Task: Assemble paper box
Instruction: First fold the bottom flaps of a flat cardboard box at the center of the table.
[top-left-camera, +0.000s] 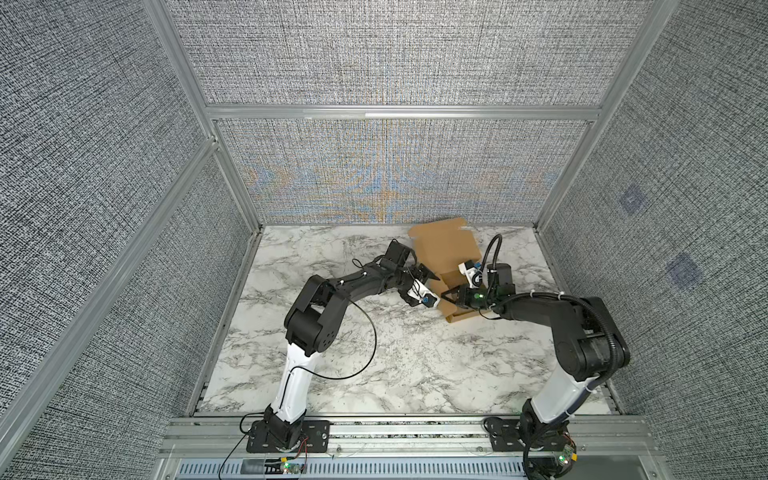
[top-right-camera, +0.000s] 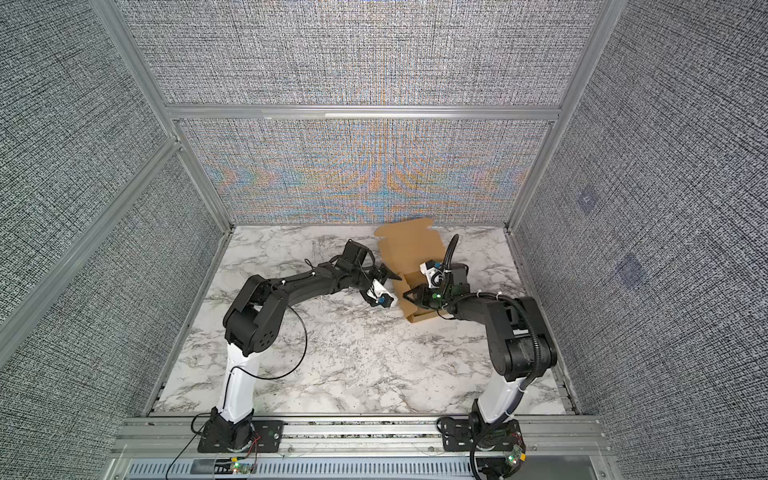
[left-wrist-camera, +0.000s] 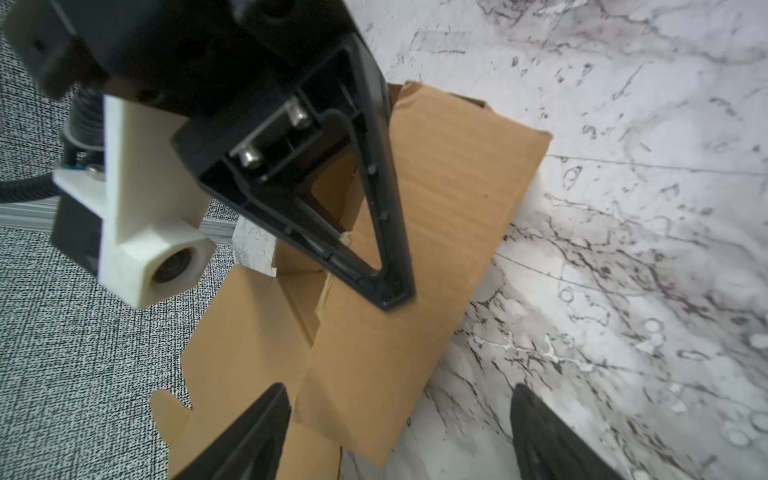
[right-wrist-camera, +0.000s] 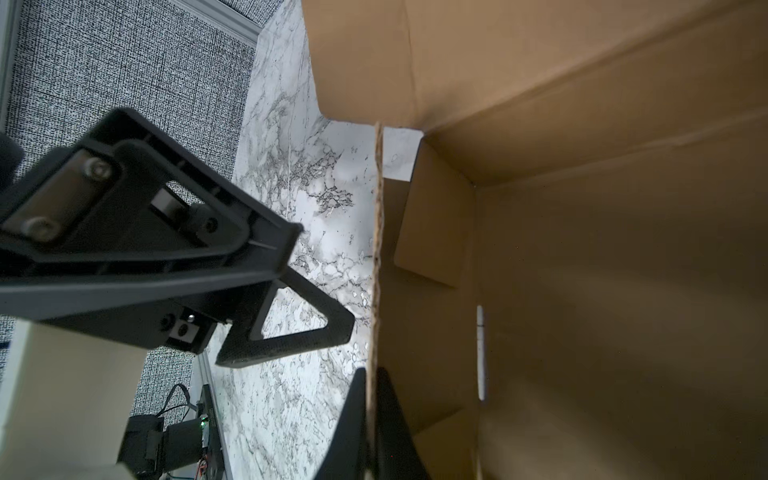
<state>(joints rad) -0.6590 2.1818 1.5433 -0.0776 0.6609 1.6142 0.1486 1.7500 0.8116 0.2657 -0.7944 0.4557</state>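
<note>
Right wrist view: right gripper pinches one raised wall of the paper box, near the far edge of the table, right of centre; left gripper gapes empty. Walls look half-formed, lid open, locking remains

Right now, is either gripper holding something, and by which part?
The right gripper pinches the paper box by the edge of a raised wall; the open left gripper holds nothing.

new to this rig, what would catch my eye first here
The tan paper box, half folded, sits just right of centre on the marble table near the back wall. The right gripper is shut on the edge of one box wall, while the left gripper hangs open beside it.
</note>
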